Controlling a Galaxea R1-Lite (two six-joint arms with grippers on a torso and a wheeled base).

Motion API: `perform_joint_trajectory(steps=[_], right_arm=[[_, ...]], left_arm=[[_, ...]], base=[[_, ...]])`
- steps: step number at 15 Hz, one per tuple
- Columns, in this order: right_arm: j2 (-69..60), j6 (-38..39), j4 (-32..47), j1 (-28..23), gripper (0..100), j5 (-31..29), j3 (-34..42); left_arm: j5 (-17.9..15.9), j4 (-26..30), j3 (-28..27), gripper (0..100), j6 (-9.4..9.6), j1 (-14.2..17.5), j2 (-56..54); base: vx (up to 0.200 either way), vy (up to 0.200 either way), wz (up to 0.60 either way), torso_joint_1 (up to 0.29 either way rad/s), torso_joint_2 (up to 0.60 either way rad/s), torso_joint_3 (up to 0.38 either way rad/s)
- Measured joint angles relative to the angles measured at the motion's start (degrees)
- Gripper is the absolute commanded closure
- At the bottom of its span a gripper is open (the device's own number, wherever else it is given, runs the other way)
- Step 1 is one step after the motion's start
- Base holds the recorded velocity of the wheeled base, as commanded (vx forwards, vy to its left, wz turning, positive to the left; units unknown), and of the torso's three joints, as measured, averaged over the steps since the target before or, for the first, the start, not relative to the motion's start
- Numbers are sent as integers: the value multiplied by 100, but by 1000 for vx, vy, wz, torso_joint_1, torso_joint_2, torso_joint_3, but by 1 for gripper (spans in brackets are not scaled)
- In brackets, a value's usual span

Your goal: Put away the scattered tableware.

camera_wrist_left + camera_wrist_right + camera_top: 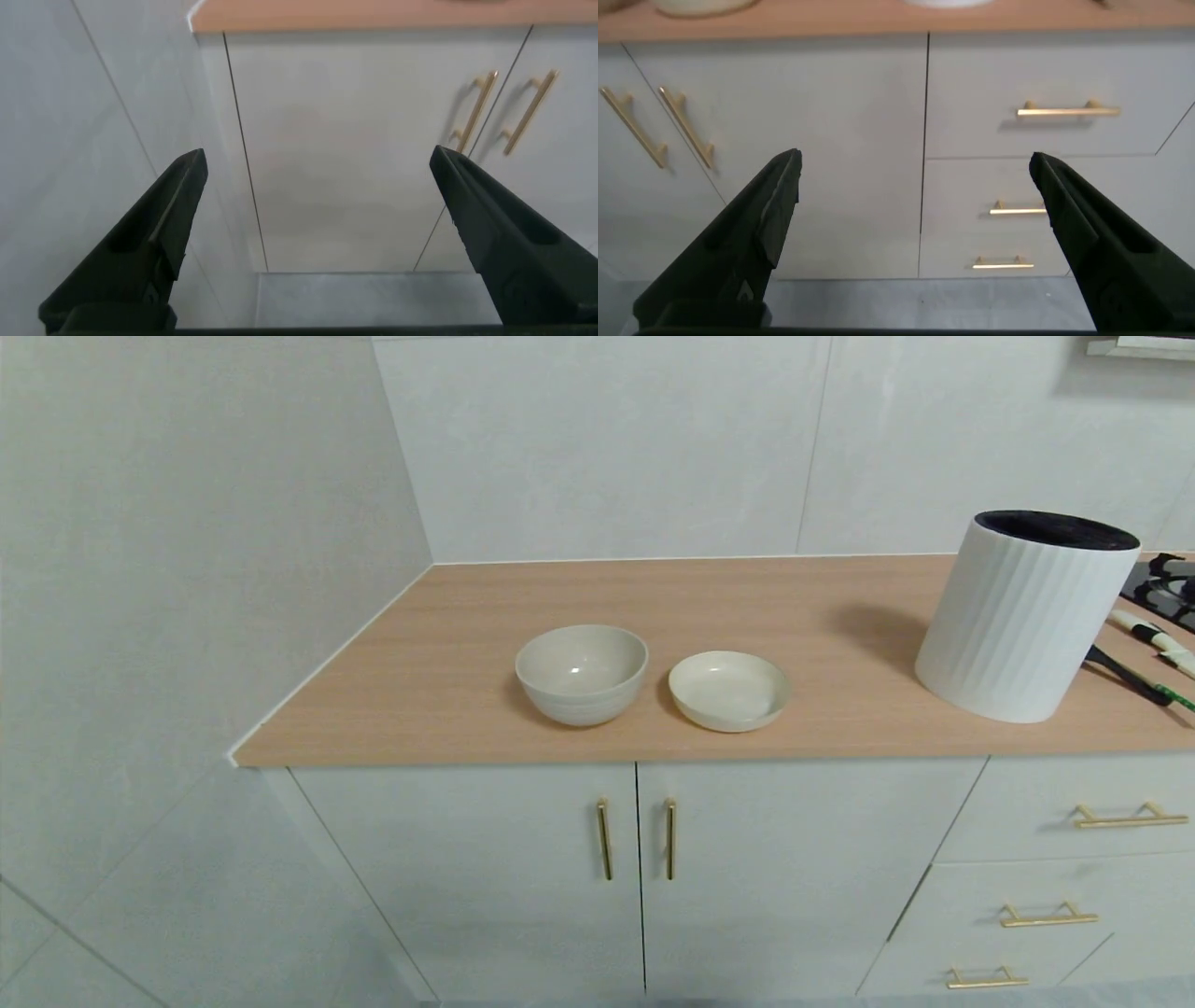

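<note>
A white-tiled kitchen corner holds a pale wooden bench (448,681) set over white cabinet fronts. The left gripper (316,163) has its two dark fingers (154,238) spread wide with nothing between them; it hangs low before the white left-hand cabinet door (346,159), below the bench's front edge and near its front left corner; beyond it are the two slim brass door handles (505,112) of the double doors. The right gripper (913,161) also has its dark fingers (747,243) released and empty; it faces the cabinet fronts where the double doors meet the stack of white drawers with brass bar handles (990,75).

On the bench, the deep grey-beige ceramic bowl (581,672) stands upright near the middle of the front edge, above the double doors. The shallow cream ceramic dish (729,689) sits just beside it toward the bench's right end, with a narrow gap between the two rims. The tall white ribbed cylindrical container with a dark inside (1022,616) stands well apart from both, toward the right end of the bench. Just beyond it, at the right edge, lie a black-handled utensil (1125,674) and a pale-handled utensil (1153,637), the black one passing behind the container's base; a black hob (1165,586) sits at the back right corner.
</note>
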Motion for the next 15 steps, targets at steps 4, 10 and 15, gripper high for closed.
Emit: perform_joint_trajectory(steps=[4,10,15], right_arm=[[0,0,0,0,0,0,0],[0,2,-1,0,0,0,0],[0,10,0,0,0,0,0]], left_arm=[[0,-5,0,0,0,0,0],[0,-5,0,0,0,2,0],[0,0,0,0,0,0,0]], base=[[0,0,0,-198,488,278],[0,0,0,-174,467,292],[0,0,0,-135,451,316]])
